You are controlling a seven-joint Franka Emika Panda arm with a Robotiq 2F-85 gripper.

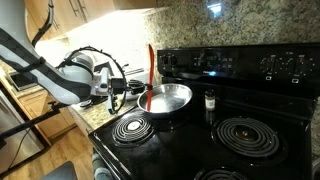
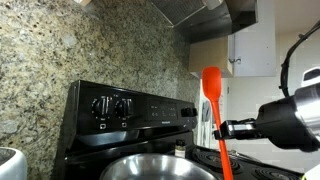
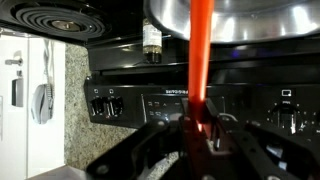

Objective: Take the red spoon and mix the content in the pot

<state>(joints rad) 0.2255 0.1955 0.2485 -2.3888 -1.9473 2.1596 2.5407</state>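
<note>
The red spoon (image 1: 150, 68) stands nearly upright at the left rim of the pot (image 1: 170, 98), its flat wide end up. My gripper (image 1: 137, 92) comes in from the left and is shut on the spoon's shaft. In an exterior view the spoon (image 2: 212, 105) rises above the gripper (image 2: 224, 128), with the pot's rim (image 2: 150, 165) below it. In the wrist view, which stands upside down, the spoon (image 3: 200, 60) runs from my gripper (image 3: 197, 125) toward the shiny pot (image 3: 240, 15). The spoon's lower end reaches into the pot, which is empty.
A small dark shaker jar (image 1: 209, 101) stands right of the pot. Coil burners (image 1: 130, 127) (image 1: 247, 135) lie in front. The stove's control panel (image 2: 110, 105) and a granite backsplash (image 1: 240, 25) rise behind. A countertop with clutter (image 1: 100, 110) lies left of the stove.
</note>
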